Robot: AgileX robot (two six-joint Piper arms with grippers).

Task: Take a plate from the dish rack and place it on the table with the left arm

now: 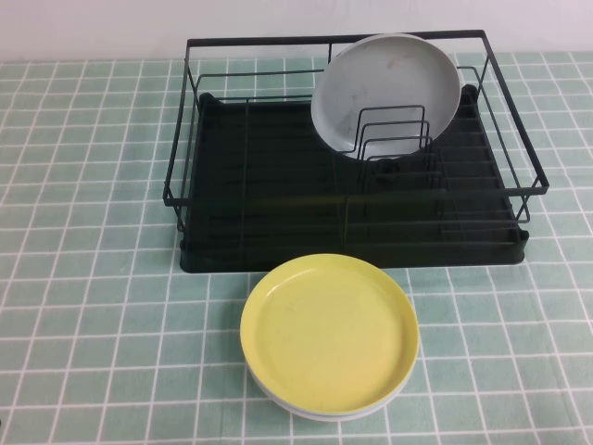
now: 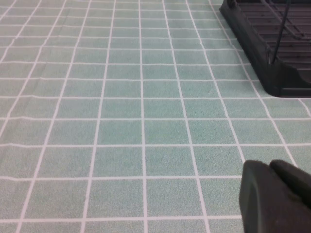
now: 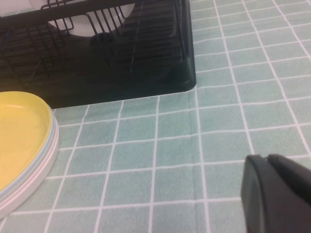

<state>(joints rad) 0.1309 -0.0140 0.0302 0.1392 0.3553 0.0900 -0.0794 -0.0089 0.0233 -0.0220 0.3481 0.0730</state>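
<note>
The yellow plate (image 1: 330, 334) lies before the dish rack (image 1: 222, 232) holding the plate (image 1: 384, 93) upright; left gripper (image 2: 277, 199) and right gripper (image 3: 279, 194) hover low over the table (image 1: 83, 278), both shut and empty.

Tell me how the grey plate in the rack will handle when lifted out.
The plate looks rigid and glossy, so probably slippery at its thin rim. It stands on edge between the dish rack dividers, so it may roll or snag if tilted. Both hands, left and right, sit away over the table.
</note>
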